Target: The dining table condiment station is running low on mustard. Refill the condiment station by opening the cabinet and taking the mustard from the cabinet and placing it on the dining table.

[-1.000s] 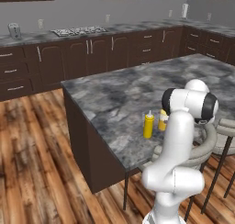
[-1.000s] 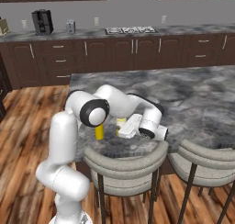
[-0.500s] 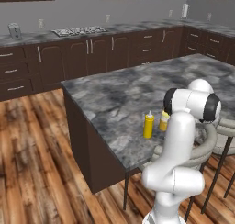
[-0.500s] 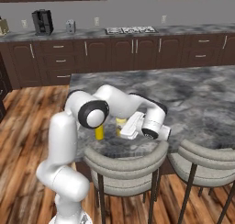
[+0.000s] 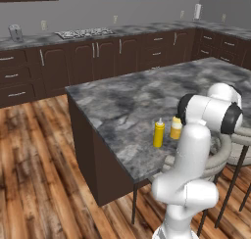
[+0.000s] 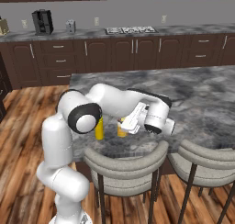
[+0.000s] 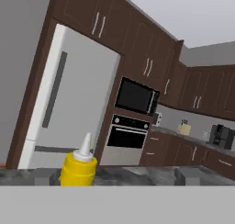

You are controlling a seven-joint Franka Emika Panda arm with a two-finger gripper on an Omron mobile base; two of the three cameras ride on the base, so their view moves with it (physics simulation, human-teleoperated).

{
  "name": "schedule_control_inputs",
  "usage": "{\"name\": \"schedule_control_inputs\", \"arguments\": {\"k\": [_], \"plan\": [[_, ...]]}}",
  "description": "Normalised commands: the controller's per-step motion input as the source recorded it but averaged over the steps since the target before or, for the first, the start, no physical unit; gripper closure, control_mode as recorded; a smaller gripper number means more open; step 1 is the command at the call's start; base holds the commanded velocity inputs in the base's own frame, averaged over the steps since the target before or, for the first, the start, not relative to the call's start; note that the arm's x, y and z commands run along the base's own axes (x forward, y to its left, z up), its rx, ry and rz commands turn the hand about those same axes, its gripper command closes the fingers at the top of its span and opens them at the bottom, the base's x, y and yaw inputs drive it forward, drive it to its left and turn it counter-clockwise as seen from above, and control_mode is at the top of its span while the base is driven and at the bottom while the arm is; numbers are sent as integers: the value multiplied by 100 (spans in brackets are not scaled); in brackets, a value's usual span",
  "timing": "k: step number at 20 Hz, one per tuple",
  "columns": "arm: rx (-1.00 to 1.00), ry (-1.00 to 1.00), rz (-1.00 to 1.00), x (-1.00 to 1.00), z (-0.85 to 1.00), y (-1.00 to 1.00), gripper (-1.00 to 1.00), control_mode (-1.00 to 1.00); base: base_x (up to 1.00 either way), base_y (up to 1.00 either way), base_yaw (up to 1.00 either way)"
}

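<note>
From the left base view, my white arm rises at the lower right and bends over the near edge of the dining table, a large island with a grey marbled top and dark brown base. Two yellow bottles stand near that edge: a slimmer bottle with a pale nozzle, and just beside it the mustard, squat and partly hidden by my arm.

From the right base view, my gripper lies low over the tabletop, right beside the mustard, which shows only as a sliver of yellow behind it. The slim bottle stands to its left. Two grey stools sit at the table's near side.

In the hand view, the slimmer bottle stands upright before a steel refrigerator. My fingers are spread wide and hold nothing.
</note>
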Motion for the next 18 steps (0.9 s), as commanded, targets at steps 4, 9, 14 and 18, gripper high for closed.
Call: {"name": "schedule_control_inputs", "arguments": {"k": [4,9,14,18], "plan": [[0,-8,5,-50,52,6,-100,-100,0,0,0],[-10,-18,9,-85,46,39,-100,-100,0,0,0],[-27,-31,7,-100,34,77,-100,-100,0,0,0],[-30,-38,1,-93,55,92,-100,-100,0,0,0]]}}
